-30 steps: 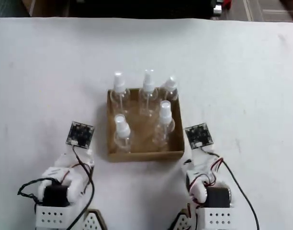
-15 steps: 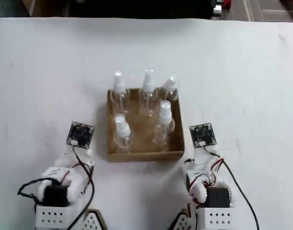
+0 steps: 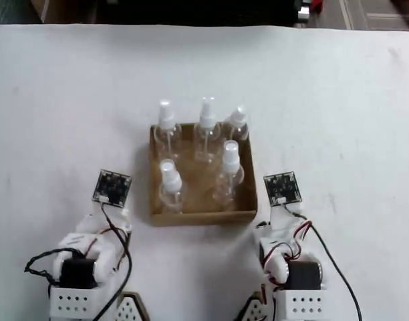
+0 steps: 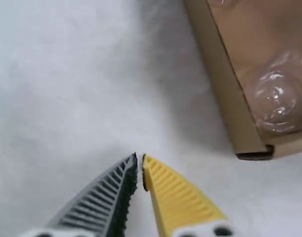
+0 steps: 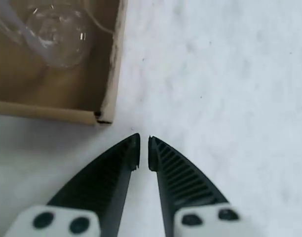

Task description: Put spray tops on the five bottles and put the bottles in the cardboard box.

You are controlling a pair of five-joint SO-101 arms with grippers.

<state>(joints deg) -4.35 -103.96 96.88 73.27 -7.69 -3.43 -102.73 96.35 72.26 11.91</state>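
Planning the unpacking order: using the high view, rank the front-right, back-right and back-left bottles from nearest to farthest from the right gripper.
1. The front-right bottle, by the near right corner of the box, is closest to the right gripper.
2. The back-right bottle, at the far right corner.
3. The back-left bottle, at the far left corner, diagonally across.

A white table point(image 3: 338, 100), seen from above. An open cardboard box point(image 3: 202, 215) sits flat on it near the middle. My left arm point(image 3: 77, 267) and right arm point(image 3: 291, 271) stand at the near edge, either side of the box's front.
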